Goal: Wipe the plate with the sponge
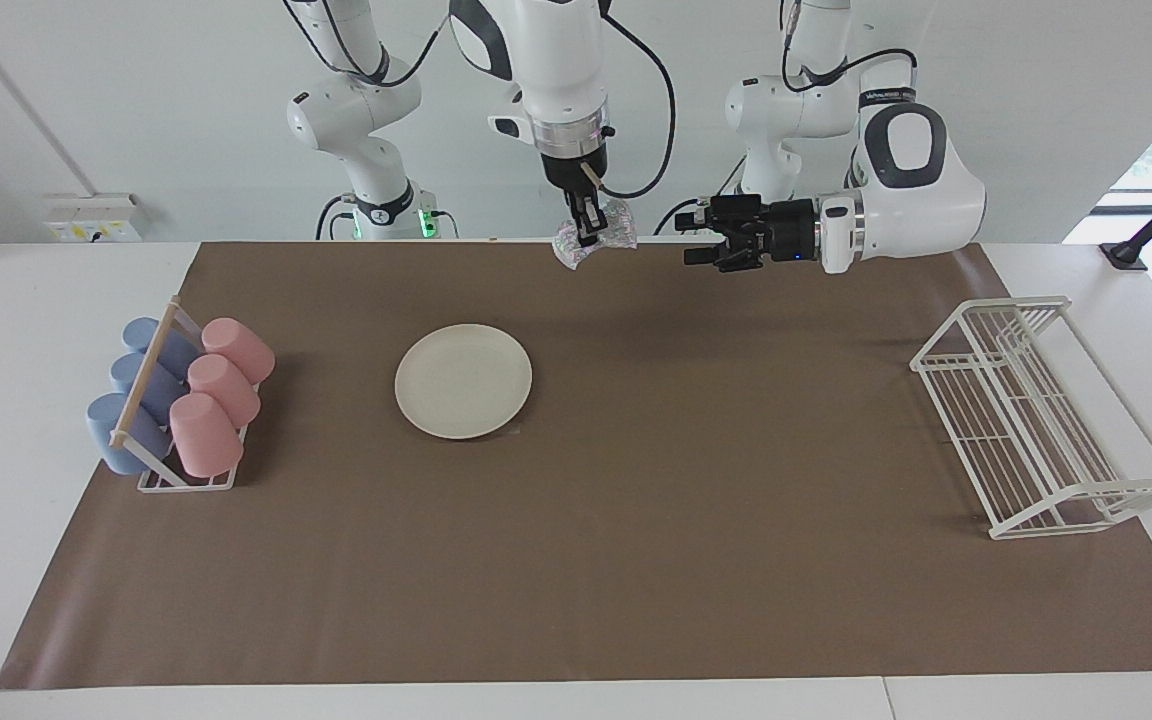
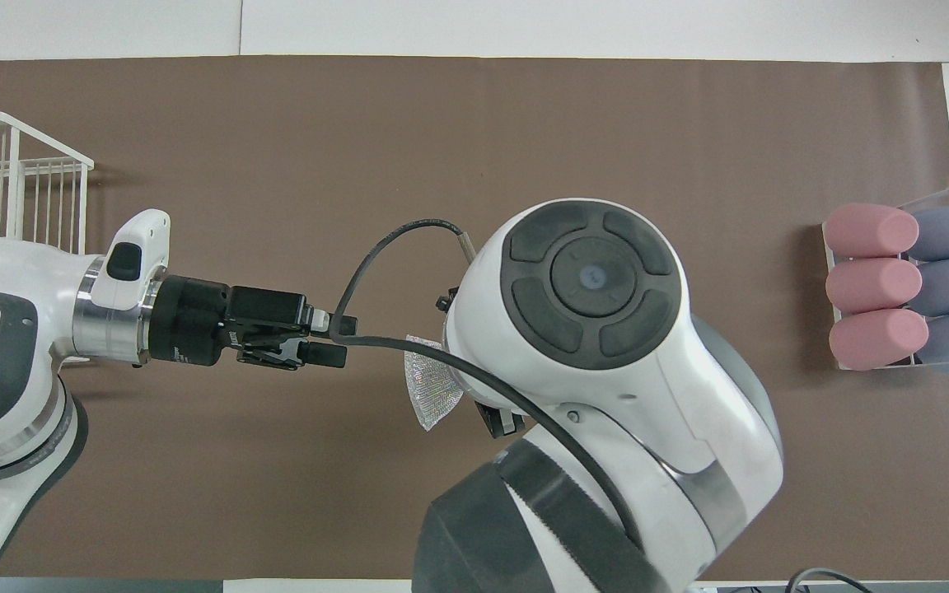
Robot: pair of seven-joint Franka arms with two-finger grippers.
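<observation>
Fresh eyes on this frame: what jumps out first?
The right gripper, raised over the robots' edge of the brown mat, is shut on the shiny sponge. Beside it the left gripper hangs open, pointing at the sponge. The plate lies alone on the mat, farther from the robots, untouched.

Setting: robotics laboratory. Evidence: two white robot arms (image 1: 366,110) bolted at the edge of a white table (image 1: 36,330); plain white wall; brown paper mat (image 1: 636,520) taped flat as a work surface; wall socket box (image 1: 96,217); staged kitchenware, namely a cup holder (image 1: 176,400) and white wire rack (image 1: 1036,420).
</observation>
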